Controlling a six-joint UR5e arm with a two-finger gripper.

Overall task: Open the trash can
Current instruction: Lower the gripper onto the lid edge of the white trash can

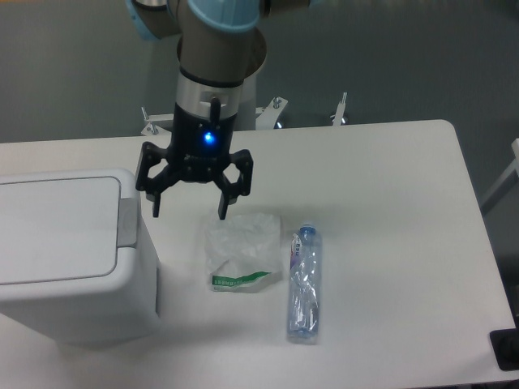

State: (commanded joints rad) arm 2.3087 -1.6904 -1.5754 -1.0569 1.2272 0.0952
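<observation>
The bin (69,255) stands at the lower left of the frame on the white surface (389,219), its flat lid (53,229) down and level. The grey tab (128,220) sits on the lid's right edge. Just right of the tab and a little higher in the frame hangs the gripper (189,213), its black fingers (222,205) spread wide apart with nothing between them. One fingertip is close to the tab's upper right; whether it touches cannot be told. A blue light glows on the gripper body, and the arm (212,49) rises from it toward the top of the frame. Below and right of the gripper lies a crumpled bag (242,251) with green print. A clear bottle (305,281) lies on its side just right of the bag, cap toward the top.
</observation>
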